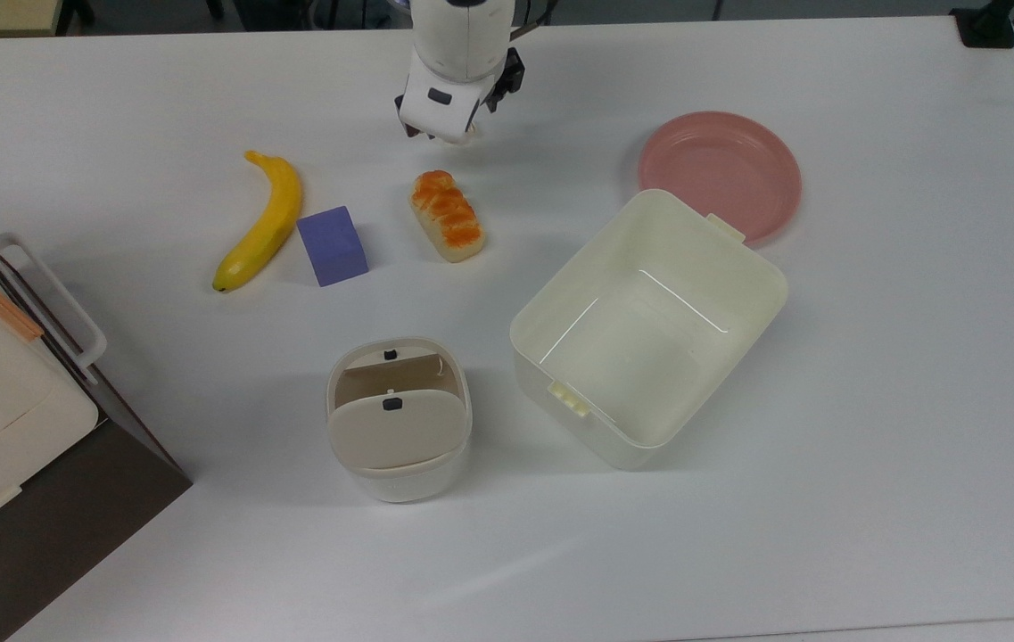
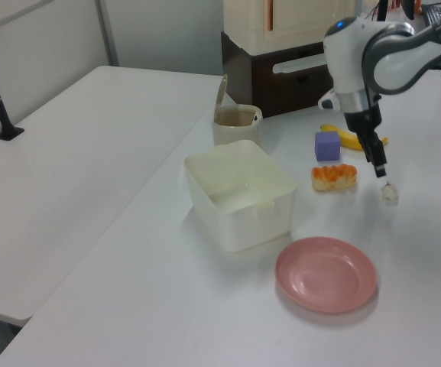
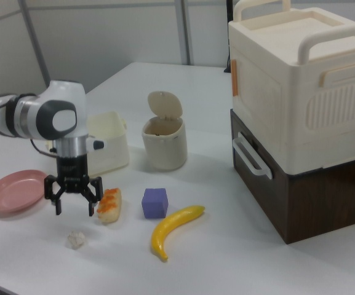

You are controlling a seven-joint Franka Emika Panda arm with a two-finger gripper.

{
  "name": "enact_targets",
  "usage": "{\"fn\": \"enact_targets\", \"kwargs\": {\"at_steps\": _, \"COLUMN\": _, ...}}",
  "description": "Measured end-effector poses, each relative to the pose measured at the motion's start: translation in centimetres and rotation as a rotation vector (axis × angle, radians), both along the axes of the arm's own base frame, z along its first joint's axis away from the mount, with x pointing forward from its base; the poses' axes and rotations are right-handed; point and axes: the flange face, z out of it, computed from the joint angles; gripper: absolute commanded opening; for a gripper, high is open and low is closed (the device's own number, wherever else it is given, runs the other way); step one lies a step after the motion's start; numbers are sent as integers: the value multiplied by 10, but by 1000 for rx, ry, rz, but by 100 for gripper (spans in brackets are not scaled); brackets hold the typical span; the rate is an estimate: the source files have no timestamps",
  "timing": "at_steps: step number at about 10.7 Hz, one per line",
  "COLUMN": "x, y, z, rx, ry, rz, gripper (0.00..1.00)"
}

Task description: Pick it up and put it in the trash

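Jaws: spread wide, nothing between them; seen plainly in the right view, fingers pointing down.
Gripper (image 3: 74, 208): hangs above the table, clear of the surface, with the paper wad below it; in the left view its tip (image 2: 378, 169) sits just above the wad.
Paper wad (image 3: 75, 239): tiny, crumpled, whitish; lies on the table, untouched, near the bread loaf and on the right view's left of it. Left view places it (image 2: 389, 193) on the left view's right of the loaf.
Bread loaf (image 1: 447, 216): orange-glazed, flat on the table, just beside the gripper in the top view.
Purple block (image 1: 333, 245): between loaf and banana.
Banana (image 1: 264, 223): on the top view's left of the block, close to it; contact cannot be told.
Trash bin (image 1: 399, 419): small, white, rounded-square; beige flap tilted, opening partly exposed. Well apart from the wad, nearer the top view's lower edge.
Cream tub (image 1: 648, 327): open, rectangular, on the top view's right of the bin.
Pink plate (image 1: 720, 174): behind the tub, rim partly covered by the tub's corner.
Table (image 1: 872, 401): white.
Cream case on dark base (image 3: 300, 92): at the right view's right.
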Motion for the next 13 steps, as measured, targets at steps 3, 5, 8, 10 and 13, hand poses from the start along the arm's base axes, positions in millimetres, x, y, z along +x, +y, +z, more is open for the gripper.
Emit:
{"fn": "enact_targets", "kwargs": {"at_steps": 3, "x": -24, "y": 6, "z": -31, "rx": 6, "ry": -16, "rz": 27, "gripper": 85}}
{"fn": "enact_targets", "kwargs": {"at_steps": 5, "x": -37, "y": 8, "z": -45, "rx": 6, "ry": -15, "rz": 38, "gripper": 64}}
{"fn": "enact_targets", "kwargs": {"at_steps": 8, "x": -47, "y": 5, "z": -59, "rx": -9, "ry": -3, "rz": 55, "gripper": 1}}
{"fn": "enact_targets", "kwargs": {"at_steps": 10, "x": -47, "y": 5, "z": -63, "rx": -12, "ry": -1, "rz": 58, "gripper": 0}}
{"fn": "enact_targets", "kwargs": {"at_steps": 13, "x": -33, "y": 7, "z": -47, "rx": -8, "ry": -40, "rz": 57, "gripper": 0}}
